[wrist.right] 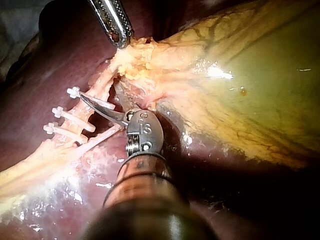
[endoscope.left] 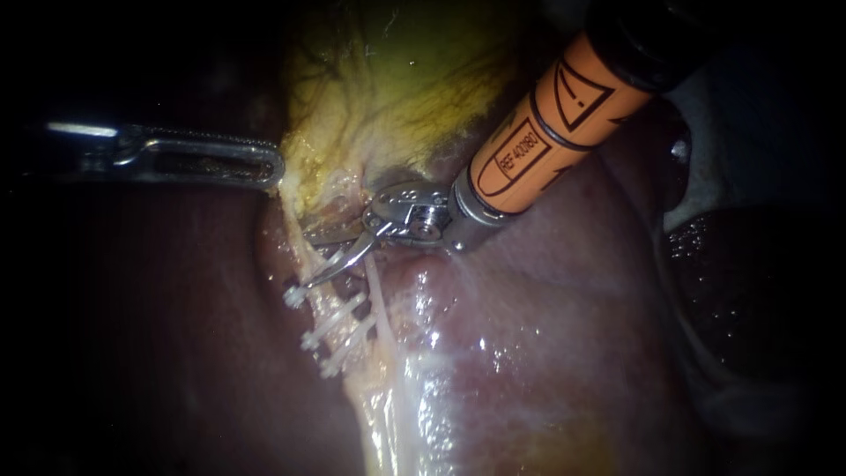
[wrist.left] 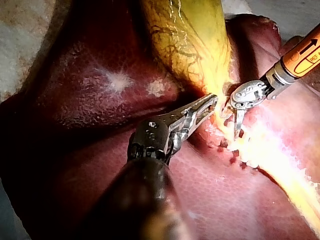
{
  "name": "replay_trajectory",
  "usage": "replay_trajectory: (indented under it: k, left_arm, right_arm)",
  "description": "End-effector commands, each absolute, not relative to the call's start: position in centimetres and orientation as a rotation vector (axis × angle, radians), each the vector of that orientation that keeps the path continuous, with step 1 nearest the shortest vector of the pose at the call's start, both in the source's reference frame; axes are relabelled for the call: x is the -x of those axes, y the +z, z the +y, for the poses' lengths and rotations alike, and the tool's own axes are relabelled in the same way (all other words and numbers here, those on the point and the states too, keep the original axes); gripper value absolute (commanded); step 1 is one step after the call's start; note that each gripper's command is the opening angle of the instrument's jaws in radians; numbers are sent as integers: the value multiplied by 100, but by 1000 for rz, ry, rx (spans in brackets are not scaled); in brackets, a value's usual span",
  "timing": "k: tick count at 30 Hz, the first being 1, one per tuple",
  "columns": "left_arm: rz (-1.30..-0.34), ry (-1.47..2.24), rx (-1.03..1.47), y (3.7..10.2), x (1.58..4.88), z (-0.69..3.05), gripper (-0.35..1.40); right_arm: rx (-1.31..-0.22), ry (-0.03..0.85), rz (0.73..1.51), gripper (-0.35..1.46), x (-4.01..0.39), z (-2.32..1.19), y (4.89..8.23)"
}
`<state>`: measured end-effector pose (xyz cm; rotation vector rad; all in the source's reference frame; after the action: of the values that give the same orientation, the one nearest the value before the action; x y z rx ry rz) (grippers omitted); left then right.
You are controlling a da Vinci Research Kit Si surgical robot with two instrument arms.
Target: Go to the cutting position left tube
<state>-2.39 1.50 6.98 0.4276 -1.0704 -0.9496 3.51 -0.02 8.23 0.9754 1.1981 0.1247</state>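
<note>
In the endoscope view the left instrument (endoscope.left: 275, 169) comes in level from the left edge. Its jaws are clenched on the frayed yellow fringe of the gallbladder (endoscope.left: 397, 79), which fills the upper middle of the frame. The right instrument (endoscope.left: 314, 260) comes down from the upper right on an orange shaft, and its wrist sits just below the gallbladder's lower edge. Its two curved blades are parted and hold nothing. One reaches down and left to the outer end of the uppermost of three white clips (endoscope.left: 335, 322), and the other lies higher, near the fringe. The left tube (endoscope.left: 351, 383) is the pale strand running down the centre-left of the frame with the clips across it. It seems to pass through the gap between the blades, though glare makes contact hard to judge. A thinner right tube (endoscope.left: 377, 300) lies just beside it. Dark red liver (endoscope.left: 546, 335) lies under everything.
</note>
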Motion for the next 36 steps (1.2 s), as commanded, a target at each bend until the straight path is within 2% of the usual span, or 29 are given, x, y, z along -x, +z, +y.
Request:
replay_trajectory:
  k: [1,16,36]
  left_arm:
    - [-1071,-949,-428,698,239,150,-35]
    - [-1071,-948,-429,698,237,149,-35]
    - [-1071,-948,-429,699,236,149,-35]
  right_arm:
    - [-976,124,1198,99,-351,-2,822]
    - [-962,165,1210,99,-305,20,786]
    - [-980,151,1202,99,-273,15,756]
